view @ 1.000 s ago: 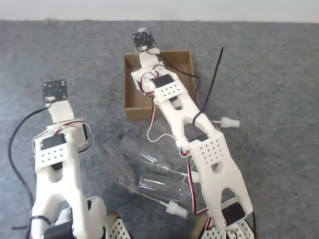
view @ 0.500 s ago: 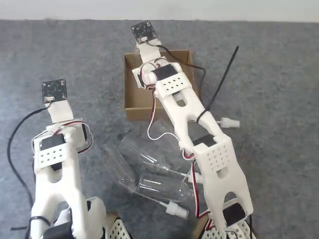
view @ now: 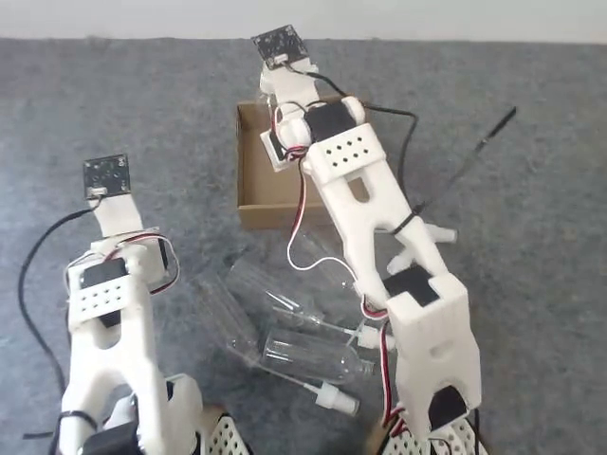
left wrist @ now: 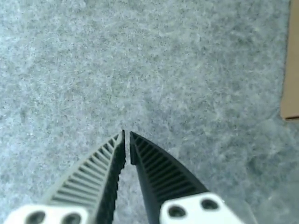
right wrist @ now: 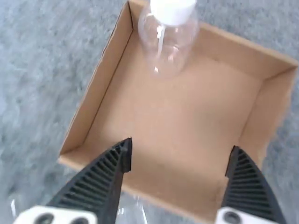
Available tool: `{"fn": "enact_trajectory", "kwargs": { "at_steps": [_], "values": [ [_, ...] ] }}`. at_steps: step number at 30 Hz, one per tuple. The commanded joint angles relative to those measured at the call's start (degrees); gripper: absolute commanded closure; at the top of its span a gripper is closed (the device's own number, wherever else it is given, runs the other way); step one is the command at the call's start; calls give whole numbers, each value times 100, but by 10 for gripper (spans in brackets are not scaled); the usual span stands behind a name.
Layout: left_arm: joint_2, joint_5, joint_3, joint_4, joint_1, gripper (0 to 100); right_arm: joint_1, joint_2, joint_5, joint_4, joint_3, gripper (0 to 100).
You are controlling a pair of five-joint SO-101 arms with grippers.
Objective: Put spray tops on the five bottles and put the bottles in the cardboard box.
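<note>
The cardboard box (right wrist: pixel 98 88) lies open under my right gripper (right wrist: pixel 180 149), whose fingers stand wide apart with nothing between them. One clear bottle (right wrist: pixel 167 42) with a white top stands in the box's far corner, apart from the fingers. In the high view the right arm (view: pixel 351 161) stretches over the box (view: pixel 248 194). Several clear bottles (view: pixel 232 318) lie on the carpet between the arms, with loose white spray tops beside them. My left gripper (left wrist: pixel 126 136) is shut on nothing, low over bare carpet.
A loose white spray top (view: pixel 434 233) lies on the carpet right of the right arm. A black cable (view: pixel 474 156) sticks out to the right. A corner of the box (left wrist: pixel 292 70) shows in the left wrist view. Grey carpet is open at far left and right.
The right arm's wrist has moved toward the far side of the box and risen, and its black cable swung right. The left arm has barely shifted.
</note>
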Motion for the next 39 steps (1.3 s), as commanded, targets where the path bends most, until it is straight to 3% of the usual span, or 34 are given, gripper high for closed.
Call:
{"fn": "enact_trajectory", "kwargs": {
  "at_steps": [1,13,21,33,39],
  "values": [
    [-237,-53,-75,-167,9,984,48,-875,-44,681,-360,716],
    [-211,-62,-75,-176,9,984,48,-1675,-44,2448,-360,716],
    [-211,-62,-75,-176,9,984,400,-2651,-62,2492,563,717],
    [-211,-62,-66,-176,9,984,365,-4488,-35,2466,2954,716],
    [-211,-62,-66,-176,9,984,-224,-4646,-26,2422,3578,715]
  ]
}}
